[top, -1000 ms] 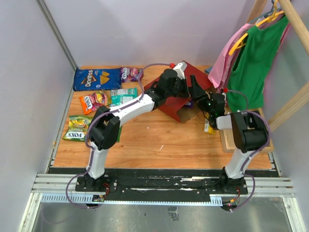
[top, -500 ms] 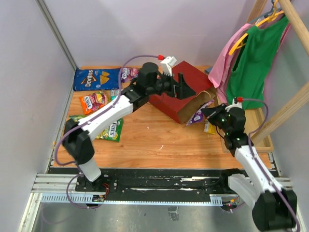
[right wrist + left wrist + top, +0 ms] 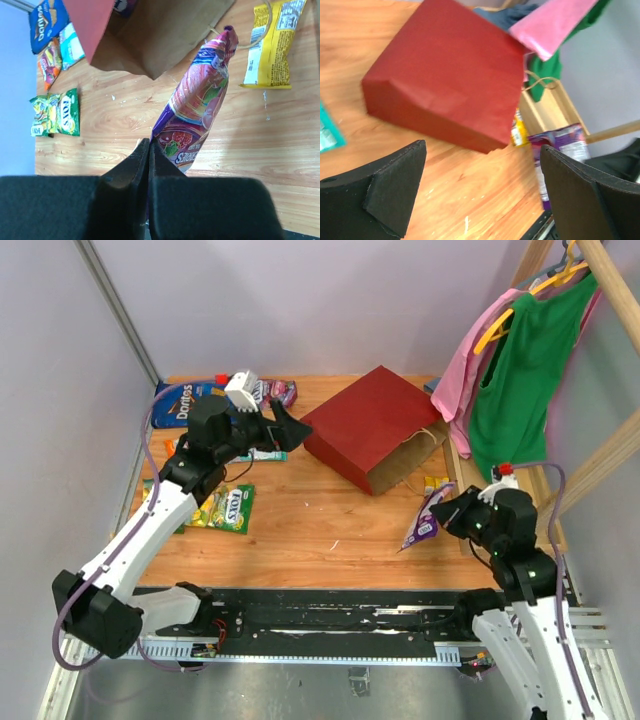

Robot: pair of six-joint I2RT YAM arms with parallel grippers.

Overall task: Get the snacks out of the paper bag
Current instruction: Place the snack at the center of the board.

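here the right gripper pinches a long, glossy purple packet.

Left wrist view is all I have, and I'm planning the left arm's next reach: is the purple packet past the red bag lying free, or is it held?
Observer: It is held. The right gripper is shut on the side edge of the purple Fox's packet, which is outside the paper bag.
Operator: Is anything showing in the bag's mouth?
Observer: The right wrist view shows part of a dark purple packet in the part of the mouth it sees. Deeper in is hidden.
Operator: Where are the other snacks lying?
Observer: Left of the bag: the Doritos bag at the back and the green Fox's packets nearer the arms.
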